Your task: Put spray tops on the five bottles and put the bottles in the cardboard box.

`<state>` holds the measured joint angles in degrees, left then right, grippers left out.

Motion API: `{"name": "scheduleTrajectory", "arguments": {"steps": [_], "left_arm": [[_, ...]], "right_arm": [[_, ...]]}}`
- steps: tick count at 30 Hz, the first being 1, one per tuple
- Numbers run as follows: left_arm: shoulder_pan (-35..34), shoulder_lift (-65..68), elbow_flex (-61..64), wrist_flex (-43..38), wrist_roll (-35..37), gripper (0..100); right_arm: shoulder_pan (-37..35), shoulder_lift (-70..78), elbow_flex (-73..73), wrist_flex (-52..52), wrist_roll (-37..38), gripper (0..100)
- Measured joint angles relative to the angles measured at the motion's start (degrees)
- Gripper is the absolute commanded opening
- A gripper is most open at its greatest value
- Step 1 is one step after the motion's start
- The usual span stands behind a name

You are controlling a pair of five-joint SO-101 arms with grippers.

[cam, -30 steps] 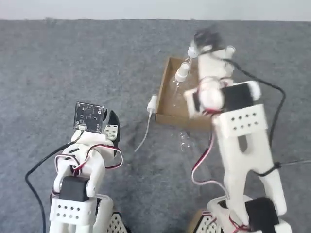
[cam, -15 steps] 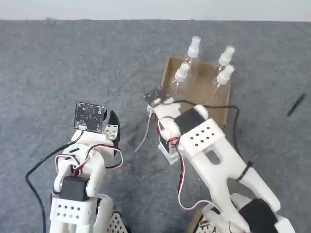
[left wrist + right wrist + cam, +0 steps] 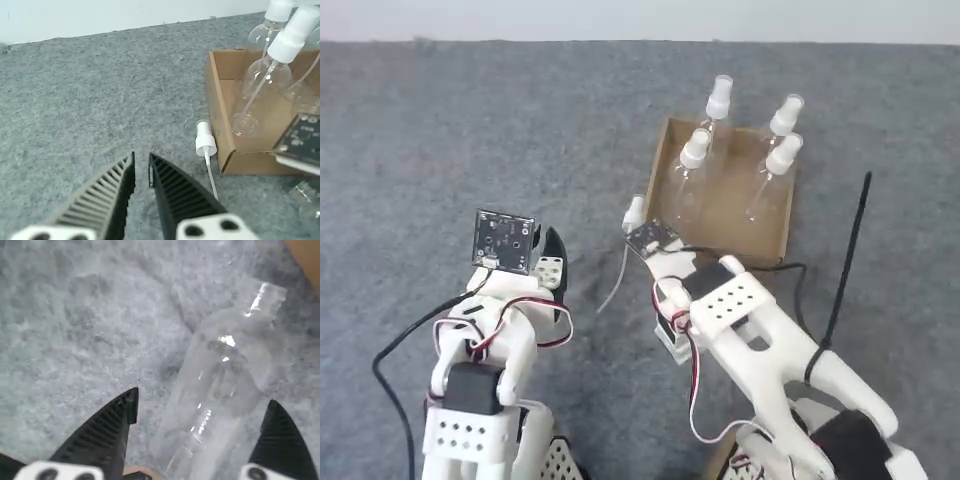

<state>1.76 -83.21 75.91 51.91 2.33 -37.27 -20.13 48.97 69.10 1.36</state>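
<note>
Clear plastic, so hard to read: the fifth bottle [image 3: 220, 405] lies on its side on the grey tabletop [image 3: 470, 130], uncapped, just in front of the cardboard box [image 3: 656, 190]. The right gripper [image 3: 202, 397] hangs over it with jaws spread wide, one on each side of the body, neither touching as far as I can tell. The left gripper [image 3: 141, 157] is raised above the tabletop with jaws all but closed, holding nothing. The loose spray top [image 3: 205, 142] lies just beside the box's near corner, its thin tube trailing away. Four capped bottles [image 3: 692, 175] stand upright inside.

Risks, as I judge them:
- The bottle is round and slick. An off-centre squeeze would likely roll it or squirt it out of the jaws.
- The right arm is close to the box wall. A swing while lifting could shove the box and topple the standing bottles.
- The tube looks flexible and the neck narrow, so misalignment would bend it instead of seating it.
</note>
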Motion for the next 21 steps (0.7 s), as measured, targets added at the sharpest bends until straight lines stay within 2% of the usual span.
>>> {"name": "scheduleTrajectory", "arguments": {"steps": [7,14,21], "left_arm": [[0.0,0.0,0.0,0.0,0.0,4],[0.0,0.0,0.0,0.0,0.0,4],[0.0,0.0,0.0,0.0,0.0,4]], "right_arm": [[0.0,0.0,4.0,-4.0,0.0,31.5],[-2.5,0.0,4.0,-4.0,0.0,15.3],[-6.9,0.0,4.0,-4.0,0.0,13.0]]}}
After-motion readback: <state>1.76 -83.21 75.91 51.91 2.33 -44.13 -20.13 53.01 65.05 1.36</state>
